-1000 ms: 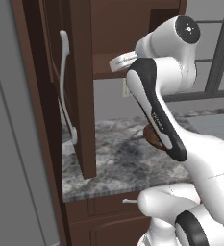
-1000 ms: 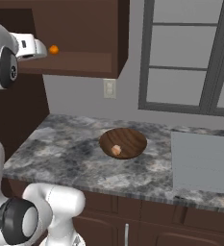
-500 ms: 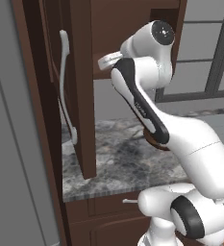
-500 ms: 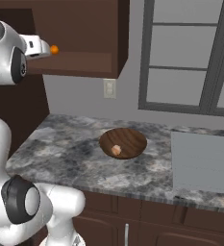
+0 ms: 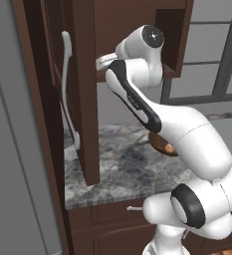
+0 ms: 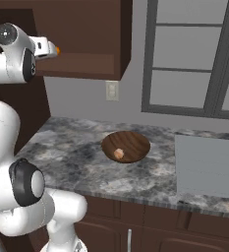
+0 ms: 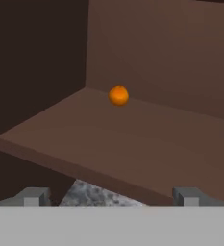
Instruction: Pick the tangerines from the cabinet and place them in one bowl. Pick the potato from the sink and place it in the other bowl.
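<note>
Change since the earlier frames: the arm has swung leftward and its hand has advanced toward the open cabinet (image 5: 132,30), closing on the shelf mouth; bowl and counter unchanged. Item, gripper (image 7: 111,197): jaws spread wide and empty, the two dark finger tips at lower left and lower right of the hand view, short of the shelf's front edge. Item, tangerine (image 7: 118,95): small round orange fruit, upper centre of the hand view, resting on the cabinet shelf near the back corner where side wall meets rear wall; in the right base view it peeks out as an orange speck (image 6: 58,49) just past the hand, upper left. Only one fruit visible. Item, wooden bowl (image 6: 126,146): on the speckled grey counter (image 6: 71,152), centre of the right base view, holding a small tan lump, apparently the potato (image 6: 118,153). Item, cabinet door (image 5: 82,99): hanging open, left of centre in the left base view, with long pale handle (image 5: 67,89). Risks, judged: the fruit sits deep, so the hand must reach well in; a low approach could strike the shelf lip, and an off-centre closure could nudge the round fruit into the corner or roll it away. Placing it beside the potato would fail the task.
</note>
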{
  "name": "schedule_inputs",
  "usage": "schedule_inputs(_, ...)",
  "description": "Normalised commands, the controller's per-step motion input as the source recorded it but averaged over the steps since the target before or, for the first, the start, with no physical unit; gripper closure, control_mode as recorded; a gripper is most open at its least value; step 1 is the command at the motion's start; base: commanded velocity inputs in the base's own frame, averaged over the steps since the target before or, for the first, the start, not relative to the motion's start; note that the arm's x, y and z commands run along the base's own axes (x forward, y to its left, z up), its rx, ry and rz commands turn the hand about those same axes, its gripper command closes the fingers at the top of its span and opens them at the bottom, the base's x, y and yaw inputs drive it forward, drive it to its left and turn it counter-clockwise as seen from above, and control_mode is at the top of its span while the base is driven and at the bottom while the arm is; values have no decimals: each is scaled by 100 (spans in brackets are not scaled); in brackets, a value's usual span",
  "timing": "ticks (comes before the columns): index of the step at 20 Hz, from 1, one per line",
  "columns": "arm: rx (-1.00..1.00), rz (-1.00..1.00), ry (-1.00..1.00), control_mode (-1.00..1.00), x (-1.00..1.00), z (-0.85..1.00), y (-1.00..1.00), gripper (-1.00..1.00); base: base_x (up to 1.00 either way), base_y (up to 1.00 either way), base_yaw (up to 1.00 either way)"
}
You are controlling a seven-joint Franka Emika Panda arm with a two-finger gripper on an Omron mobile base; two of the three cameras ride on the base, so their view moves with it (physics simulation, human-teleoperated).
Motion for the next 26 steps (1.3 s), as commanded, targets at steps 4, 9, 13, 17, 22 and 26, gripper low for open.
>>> schedule_inputs(4, 0, 0, 0, -100, 52, 0, 12, -100, 0, 0, 0)
schedule_inputs(9, 0, 0, 1, -100, 45, 0, 14, -100, 0, 0, 0)
schedule_inputs(13, 0, 0, 2, -100, 50, 0, 15, -100, 0, 0, 0)
schedule_inputs(17, 0, 0, 3, -100, 44, 0, 16, -100, 0, 0, 0)
schedule_inputs(22, 0, 0, 3, -100, 40, -1, 19, -100, 0, 0, 0)
schedule_inputs(26, 0, 0, 3, -100, 38, -4, 19, -100, 0, 0, 0)
